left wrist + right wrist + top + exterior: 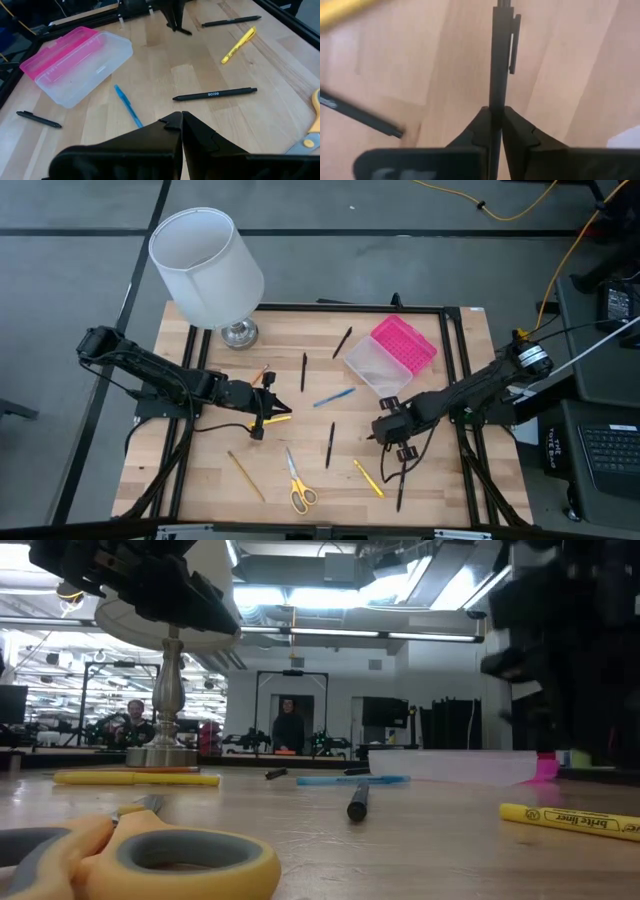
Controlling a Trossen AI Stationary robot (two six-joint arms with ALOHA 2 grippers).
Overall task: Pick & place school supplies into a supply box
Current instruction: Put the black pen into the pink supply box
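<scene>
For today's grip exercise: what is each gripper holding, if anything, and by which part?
The right gripper pinches a black pen near its middle, below its clip. The left gripper is shut and holds nothing.

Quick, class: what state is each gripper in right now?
Left gripper: fingers closed, holding nothing.
Right gripper: fingers closed on a black pen.

White lamp shade (206,265) at table's far-left corner, on silver metal base (238,333); wooden table top (200,480) inside black frame (455,350); yellow cable (500,208) on grey floor; keyboard (608,456) at right; two people (290,728) in room background.
</scene>
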